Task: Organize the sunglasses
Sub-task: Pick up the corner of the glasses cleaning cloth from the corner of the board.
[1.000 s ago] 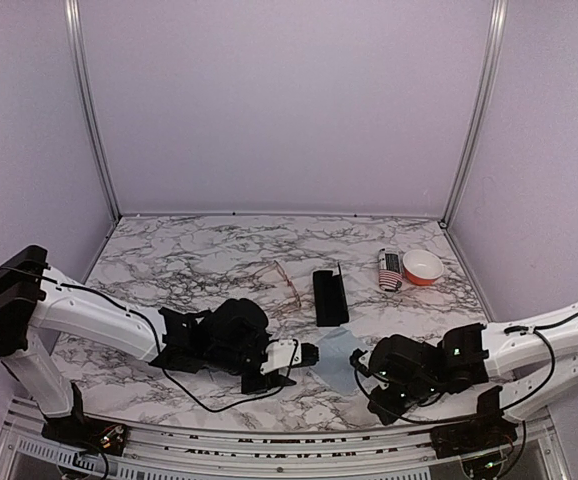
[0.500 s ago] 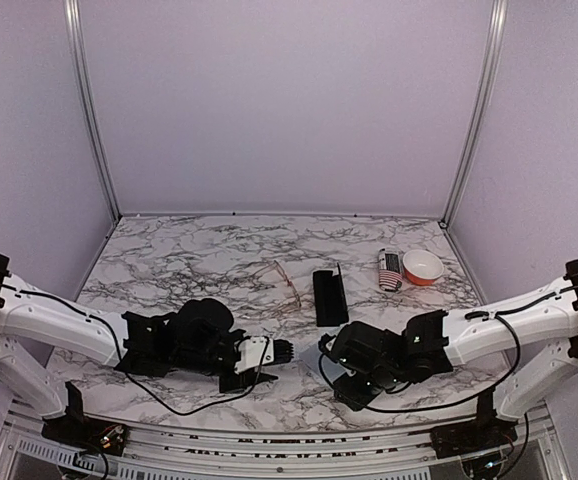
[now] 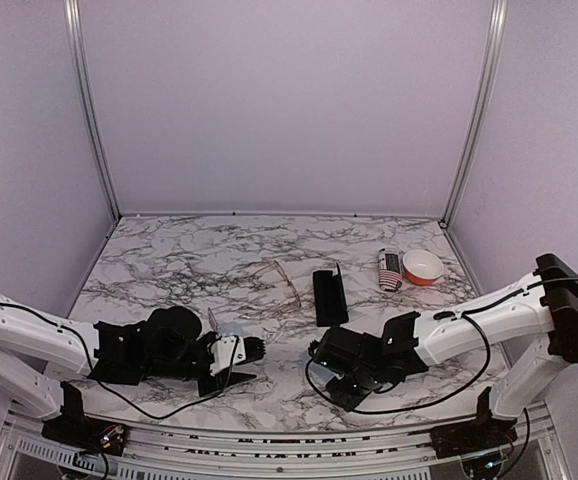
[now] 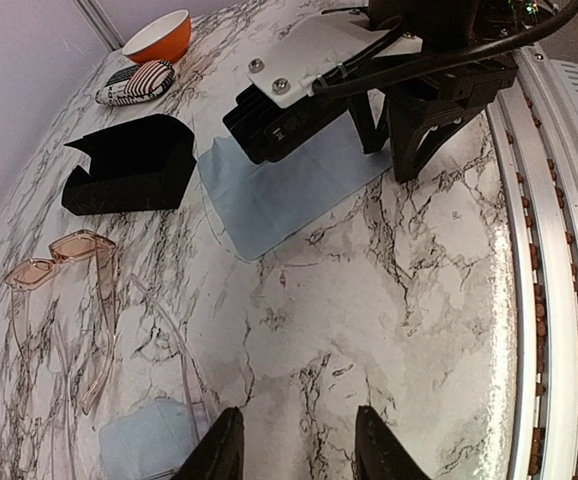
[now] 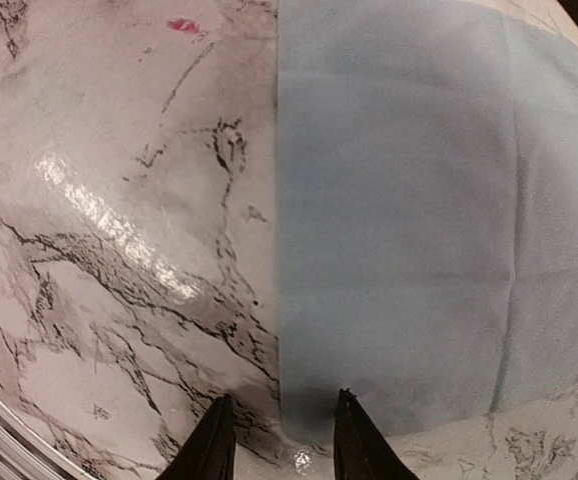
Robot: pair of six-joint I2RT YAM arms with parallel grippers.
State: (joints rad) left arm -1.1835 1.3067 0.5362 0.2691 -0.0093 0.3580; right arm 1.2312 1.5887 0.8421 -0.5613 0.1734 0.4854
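While the left arm lies low along the near edge, the left gripper (image 3: 252,350) stands half-open over bare marble. The pink-lensed sunglasses (image 3: 287,282) lie farther back, just left of the open black case (image 3: 329,296). The right gripper (image 5: 281,440), also half-open, is low over the blue cloth's (image 5: 409,200) edge.

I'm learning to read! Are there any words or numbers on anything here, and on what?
No words or numbers can be read.
The striped case has only stripes.
The black case, orange bowl and blue cloth are plain.
A small red mark on the table is too blurred to read.
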